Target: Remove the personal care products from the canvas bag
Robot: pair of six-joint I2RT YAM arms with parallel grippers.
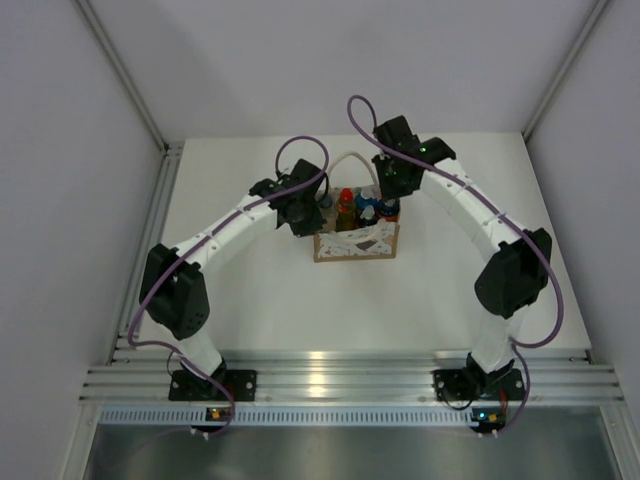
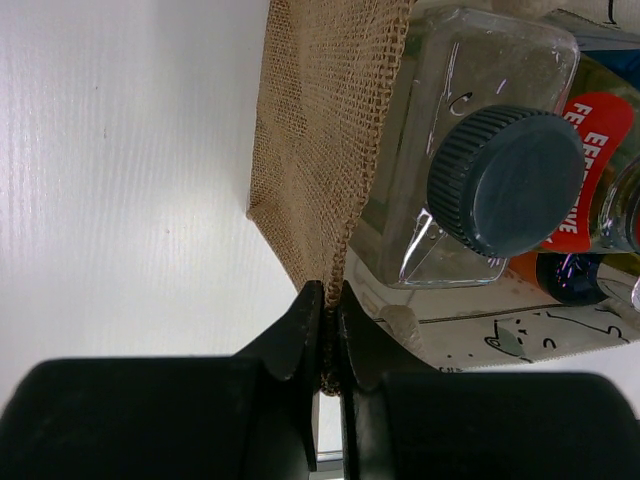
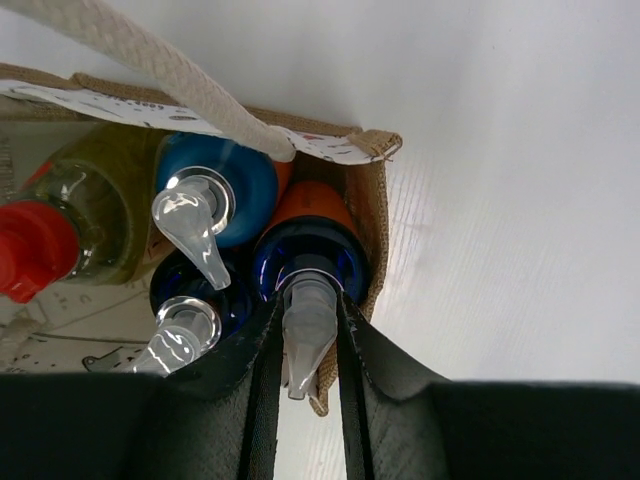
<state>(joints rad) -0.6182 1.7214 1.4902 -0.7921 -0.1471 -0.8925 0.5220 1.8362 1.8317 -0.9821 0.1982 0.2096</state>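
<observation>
My left end effector [image 2: 326, 296] pinches the woven tan canvas bag's [image 2: 318, 120] edge to steady it, while my right end effector [image 3: 306, 318] clamps the orange pump bottle's [image 3: 312, 238] nozzle.

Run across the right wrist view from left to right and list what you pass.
Red-capped yellow-green bottle → light-blue-capped bottle → orange bottle with dark-blue cap, its nozzle between the jaws → side wall of the canvas bag → white table.

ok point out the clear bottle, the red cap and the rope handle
clear bottle [image 2: 440, 80], left wrist view, its glass shoulder
red cap [image 3: 35, 250], right wrist view, its top
rope handle [image 3: 170, 70], right wrist view, middle of the strand
</observation>
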